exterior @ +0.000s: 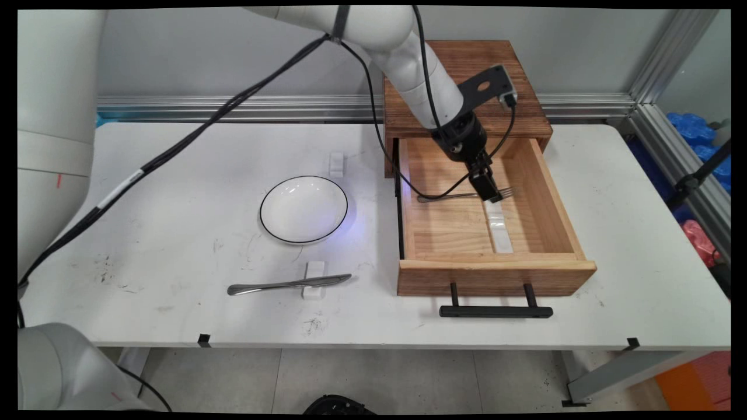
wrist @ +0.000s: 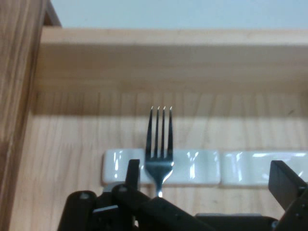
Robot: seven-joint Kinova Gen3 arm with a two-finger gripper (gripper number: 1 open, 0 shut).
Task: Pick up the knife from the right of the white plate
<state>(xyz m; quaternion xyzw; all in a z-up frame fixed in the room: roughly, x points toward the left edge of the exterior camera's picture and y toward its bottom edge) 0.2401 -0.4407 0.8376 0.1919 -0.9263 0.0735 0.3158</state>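
On the left half of the white table (exterior: 175, 151) I see a knife (exterior: 289, 284) lying near the front edge, its blade across a small white rest (exterior: 314, 279). Just beyond it is a white plate (exterior: 303, 209) with a dark rim, and further back a second small rest (exterior: 337, 164), bare. Right of those stands a wooden cabinet (exterior: 467, 64) against the wall with its drawer (exterior: 496, 274) pulled out toward me, black handle (exterior: 496, 311) at the near end. Inside the drawer a fork (exterior: 449, 196) (wrist: 159, 144) lies crosswise, handle to the left, tines to the right, its neck over a strip of white rests (exterior: 499, 227) (wrist: 192, 166) running near to far. My gripper (exterior: 490, 195) (wrist: 205, 166) is above the drawer, over the fork's neck, released: the fingers (wrist: 133, 173) are spread wide with the fork still below them, closer to one finger. That finger isn't touching it.
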